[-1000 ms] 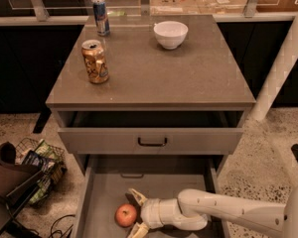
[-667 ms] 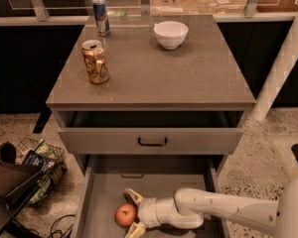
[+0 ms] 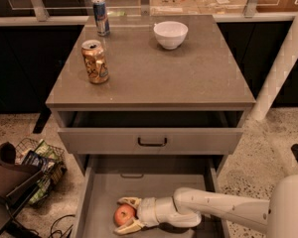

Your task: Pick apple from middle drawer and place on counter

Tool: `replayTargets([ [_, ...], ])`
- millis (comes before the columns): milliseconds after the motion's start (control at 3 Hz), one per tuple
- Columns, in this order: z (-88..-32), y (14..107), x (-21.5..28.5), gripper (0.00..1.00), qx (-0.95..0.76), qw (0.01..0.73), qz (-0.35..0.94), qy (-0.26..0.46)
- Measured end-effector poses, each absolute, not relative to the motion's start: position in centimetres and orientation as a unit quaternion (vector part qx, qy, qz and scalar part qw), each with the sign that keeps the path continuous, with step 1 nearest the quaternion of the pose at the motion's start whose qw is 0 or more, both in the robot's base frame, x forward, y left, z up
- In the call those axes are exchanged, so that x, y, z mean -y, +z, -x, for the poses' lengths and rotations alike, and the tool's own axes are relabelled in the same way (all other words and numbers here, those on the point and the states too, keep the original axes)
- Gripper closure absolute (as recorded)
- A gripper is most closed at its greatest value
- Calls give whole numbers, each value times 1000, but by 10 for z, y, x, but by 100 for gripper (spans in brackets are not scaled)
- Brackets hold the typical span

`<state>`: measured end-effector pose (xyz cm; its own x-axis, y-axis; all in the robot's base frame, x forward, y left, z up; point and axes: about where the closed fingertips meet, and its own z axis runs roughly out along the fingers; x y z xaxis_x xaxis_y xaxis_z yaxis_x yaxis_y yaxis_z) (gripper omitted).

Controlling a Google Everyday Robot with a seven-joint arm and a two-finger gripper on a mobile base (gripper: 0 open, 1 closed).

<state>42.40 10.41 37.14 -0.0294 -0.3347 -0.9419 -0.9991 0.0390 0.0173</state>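
Red apple [image 3: 124, 214] between spread jaws in drawer [image 3: 102, 192].

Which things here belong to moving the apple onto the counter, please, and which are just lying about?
Job: apple, middle drawer, counter, gripper at the apple in that drawer.
Lying about: gold can, blue can, bowl, top drawer.

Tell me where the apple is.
The apple lies on the floor of the middle drawer, low and left of centre in the camera view, between the spread fingers of the claw.
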Motion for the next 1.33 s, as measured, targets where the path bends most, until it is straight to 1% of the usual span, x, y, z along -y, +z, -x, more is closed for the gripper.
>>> replayTargets([
  [667,-422,372,-107,88,-591,410,563,407],
  [1000,-422,372,-108,100,-590,409,564,408],
  [1333,-422,372,-108,100,-590,409,564,408],
])
